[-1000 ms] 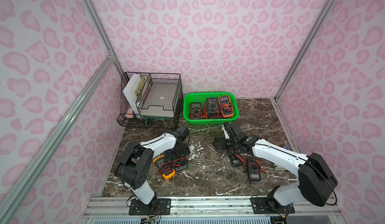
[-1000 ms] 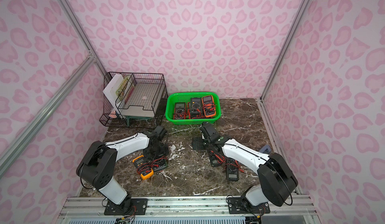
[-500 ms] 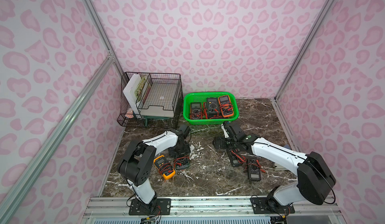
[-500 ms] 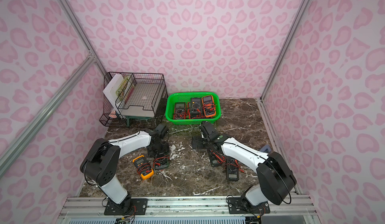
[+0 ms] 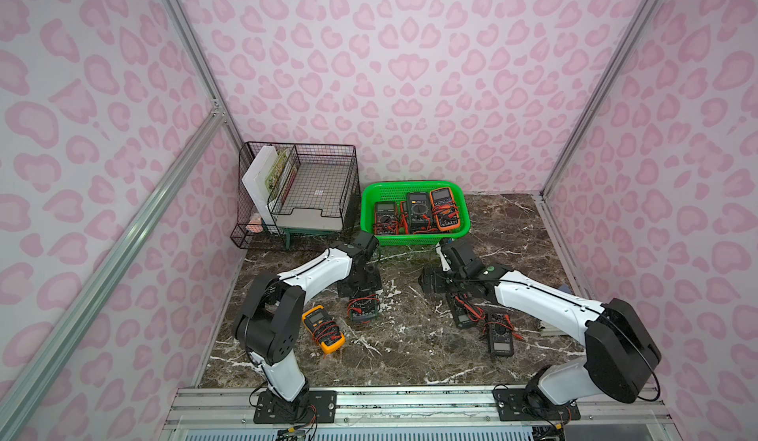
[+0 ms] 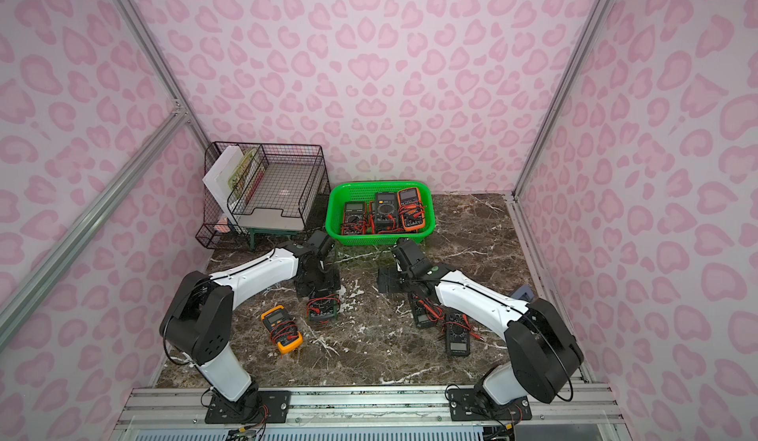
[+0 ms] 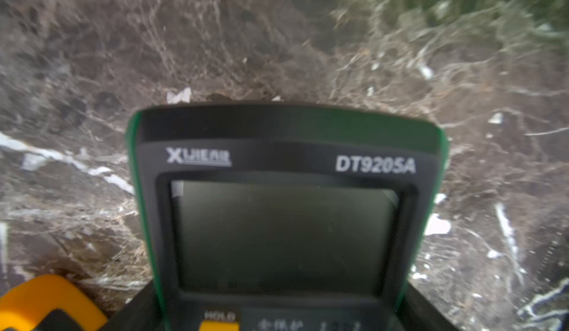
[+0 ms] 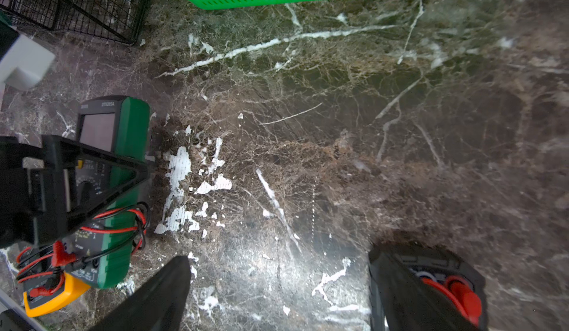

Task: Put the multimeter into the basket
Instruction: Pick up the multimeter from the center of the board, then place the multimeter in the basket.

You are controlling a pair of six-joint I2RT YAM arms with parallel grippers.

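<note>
Setting: a robot test cell in a lab, not a lived-in room.

Evidence:
- The walls (image 5: pixel 410 69) are pink-patterned sheet hung on bare aluminium struts (image 5: pixel 191 49).
- They box in a marble-look bench (image 5: pixel 410 336).
- My left arm (image 5: pixel 320 270) and right arm (image 5: pixel 533 299) are bolted to a metal rail (image 5: pixel 410 402) along the bench's front edge.
- The stock is instrument kit: multimeters (image 5: pixel 324 330) with leads, some lying in a green basket (image 5: pixel 410 239).
- A wire rack (image 5: pixel 316 197) stands beside the basket.
</note>
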